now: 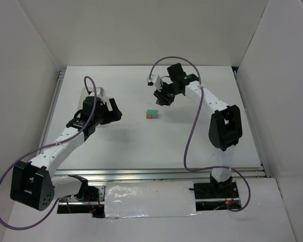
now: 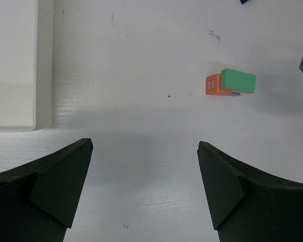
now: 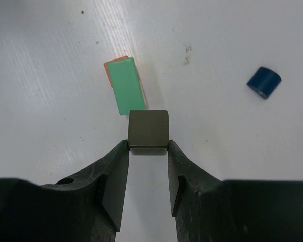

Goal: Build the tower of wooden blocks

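Observation:
The wood block tower (image 1: 152, 114) is a small stack in the middle of the table: a green block (image 3: 127, 92) on an orange-red block (image 2: 214, 85), with a purple edge (image 2: 235, 94) showing beneath. My right gripper (image 3: 148, 146) is shut on an olive-grey block (image 3: 148, 131) and holds it above the table, just behind the stack (image 1: 165, 97). A dark blue block (image 3: 264, 82) lies on the table to the right in the right wrist view. My left gripper (image 2: 145, 151) is open and empty, left of the stack (image 1: 113, 111).
A white box (image 2: 12, 63) stands at the left in the left wrist view. White walls enclose the table (image 1: 141, 146) on three sides. A metal rail (image 1: 156, 173) runs along the near edge.

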Tool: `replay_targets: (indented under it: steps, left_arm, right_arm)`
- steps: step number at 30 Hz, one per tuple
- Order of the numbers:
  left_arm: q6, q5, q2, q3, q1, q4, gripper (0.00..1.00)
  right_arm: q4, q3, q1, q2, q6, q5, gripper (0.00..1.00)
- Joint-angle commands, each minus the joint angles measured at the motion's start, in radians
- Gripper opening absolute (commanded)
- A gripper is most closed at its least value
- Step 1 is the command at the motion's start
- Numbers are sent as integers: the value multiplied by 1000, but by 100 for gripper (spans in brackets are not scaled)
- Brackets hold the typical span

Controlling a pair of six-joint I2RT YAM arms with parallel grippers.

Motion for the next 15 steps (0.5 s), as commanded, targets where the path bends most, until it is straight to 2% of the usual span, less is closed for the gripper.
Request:
replay_targets:
  steps: [1,11,15]
  left_arm:
    - [33,6,-37,-10,-8,14,99]
    - [65,6,-46,-6,-11,-3,99]
    - [73,6,-49,-9,-12,-5,99]
  right_arm:
    - [-155,111,43,55,-143,-54,34]
    - [-159,200,124,163,-152,70,35]
    - [-139,179,135,166,-155,113,35]
